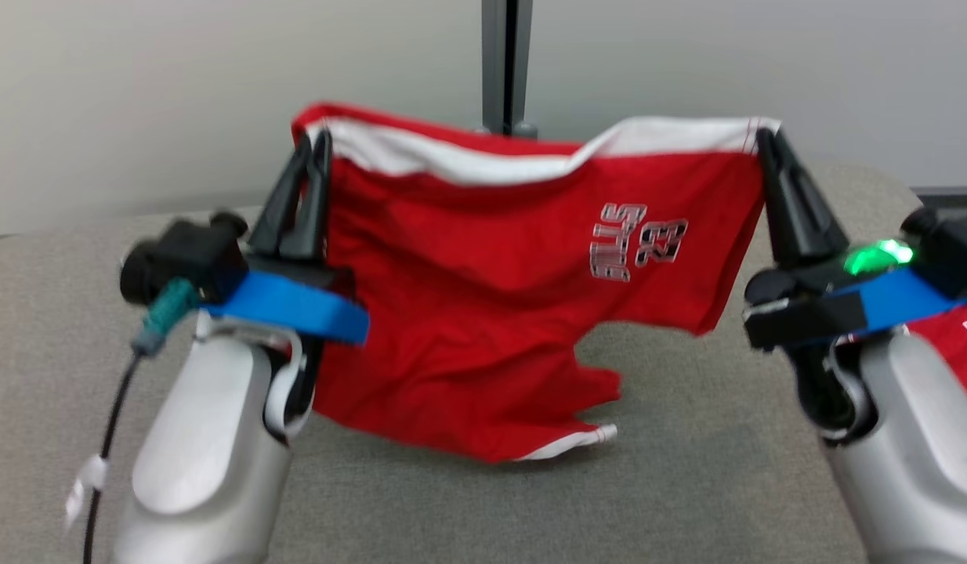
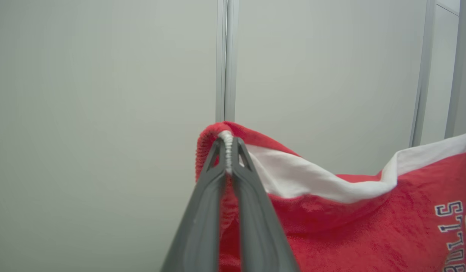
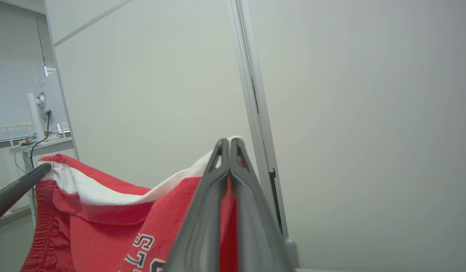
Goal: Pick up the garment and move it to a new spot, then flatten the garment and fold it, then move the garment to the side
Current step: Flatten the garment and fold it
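The garment [image 1: 483, 290] is a red piece with a white top band and printed letters, hanging in the air above the grey cushioned surface [image 1: 687, 470]. My left gripper [image 1: 313, 142] is shut on its upper left corner, and my right gripper [image 1: 767, 139] is shut on its upper right corner. The cloth sags between the two grips. Its lower hem hangs above the surface. In the left wrist view the left gripper [image 2: 228, 141] pinches the white seam of the garment [image 2: 350, 226]. In the right wrist view the right gripper [image 3: 229, 142] pinches the band of the garment [image 3: 104, 226].
Another red printed cloth [image 1: 957, 345] lies at the right edge behind my right arm. A grey post [image 1: 505, 63] stands against the pale wall behind the surface. A desk with a monitor [image 3: 38, 113] shows far off in the right wrist view.
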